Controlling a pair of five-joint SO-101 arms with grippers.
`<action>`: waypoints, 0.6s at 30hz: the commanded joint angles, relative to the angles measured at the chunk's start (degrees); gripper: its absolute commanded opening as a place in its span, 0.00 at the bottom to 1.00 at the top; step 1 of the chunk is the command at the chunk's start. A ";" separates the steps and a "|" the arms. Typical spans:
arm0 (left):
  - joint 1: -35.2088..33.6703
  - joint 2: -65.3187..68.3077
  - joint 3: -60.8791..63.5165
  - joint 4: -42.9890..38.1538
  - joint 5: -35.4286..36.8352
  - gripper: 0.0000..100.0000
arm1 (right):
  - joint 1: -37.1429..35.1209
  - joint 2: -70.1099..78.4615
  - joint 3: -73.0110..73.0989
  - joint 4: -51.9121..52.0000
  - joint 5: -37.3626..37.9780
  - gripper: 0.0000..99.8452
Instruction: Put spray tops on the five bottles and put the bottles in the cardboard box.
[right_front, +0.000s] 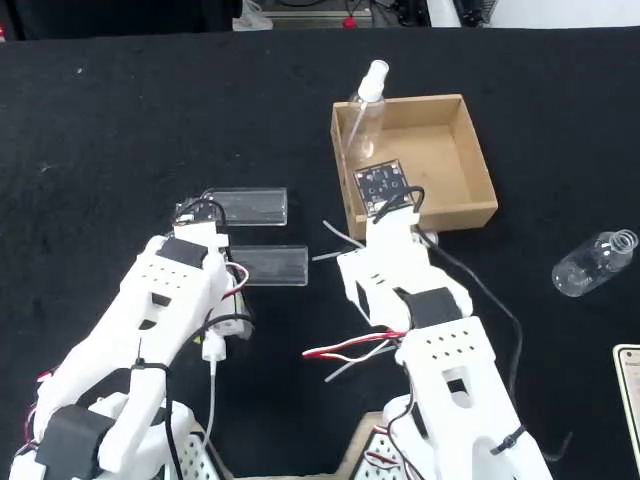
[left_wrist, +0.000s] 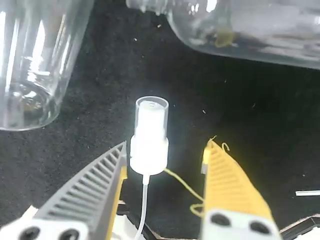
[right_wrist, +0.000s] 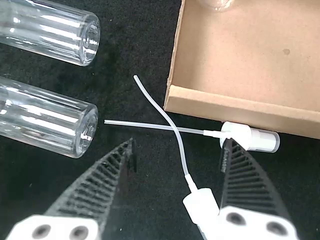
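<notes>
My left gripper (left_wrist: 166, 147) is open around a white spray top (left_wrist: 149, 137) that lies on the black table close to one finger. Two clear capless bottles (left_wrist: 35, 60) (left_wrist: 250, 25) lie just beyond it. My right gripper (right_wrist: 178, 145) is open above two spray tops with long tubes. One spray top (right_wrist: 250, 137) lies against the cardboard box (right_wrist: 240, 55). The other (right_wrist: 202, 205) lies by a finger. In the high view a bottle with a spray top (right_front: 365, 110) stands in the box's (right_front: 470, 160) far left corner. The left gripper (right_front: 203, 213) and right gripper (right_front: 398, 207) sit mid-table.
Two clear bottles (right_front: 245, 205) (right_front: 272, 265) lie side by side between the arms. Another capless bottle (right_front: 595, 262) lies far right of the box. Loose red and white wires (right_front: 345, 352) trail from the right arm. A card's corner (right_front: 628, 370) shows at the right edge.
</notes>
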 joint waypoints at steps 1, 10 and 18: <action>1.01 -0.18 -0.04 0.09 -1.05 0.24 | 1.14 -2.07 -0.48 -1.14 0.09 0.26; -6.55 -0.18 1.71 0.35 -5.98 0.24 | 1.14 -2.07 -0.40 -1.32 0.09 0.26; -1.01 -0.18 2.86 0.00 -8.26 0.23 | 1.14 -1.98 -0.40 -1.23 0.09 0.26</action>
